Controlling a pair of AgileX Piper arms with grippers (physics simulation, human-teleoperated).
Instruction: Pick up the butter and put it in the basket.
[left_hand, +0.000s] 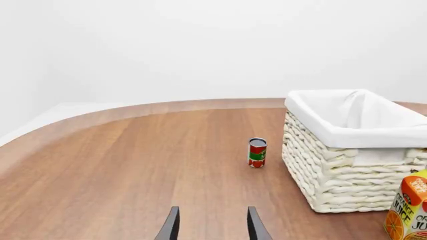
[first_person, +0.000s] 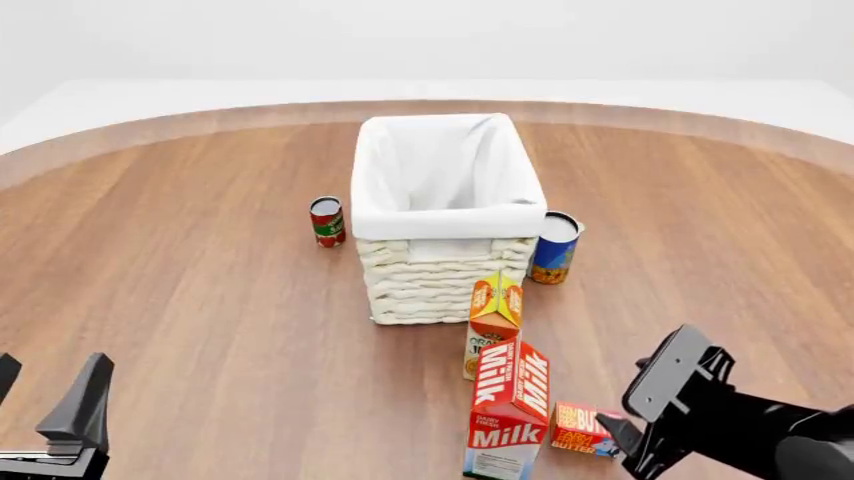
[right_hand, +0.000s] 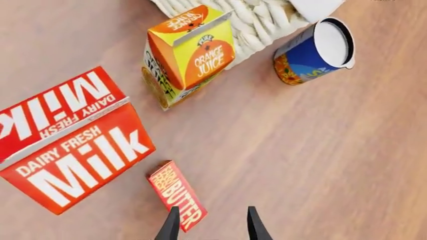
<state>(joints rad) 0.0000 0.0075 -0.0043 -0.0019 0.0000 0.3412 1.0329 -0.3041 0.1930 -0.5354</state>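
The butter (first_person: 582, 442) is a small flat red-orange box lying on the table just right of the milk carton. In the right wrist view the butter (right_hand: 175, 195) lies flat, close beside one fingertip and not between the fingers. My right gripper (first_person: 630, 420) is open and empty, low over the table just right of the butter; it also shows in the right wrist view (right_hand: 212, 227). The basket (first_person: 427, 285), cream wicker with a white lining, stands at the table's middle and also shows in the left wrist view (left_hand: 333, 175). My left gripper (first_person: 47, 392) is open and empty at the near left, as its wrist view (left_hand: 213, 227) shows.
A tall red milk carton (first_person: 507, 410) stands left of the butter. An orange juice carton (first_person: 494, 312) stands between the milk and the basket. A red can (first_person: 327, 221) is left of the basket, and a blue can (first_person: 554, 248) is to its right.
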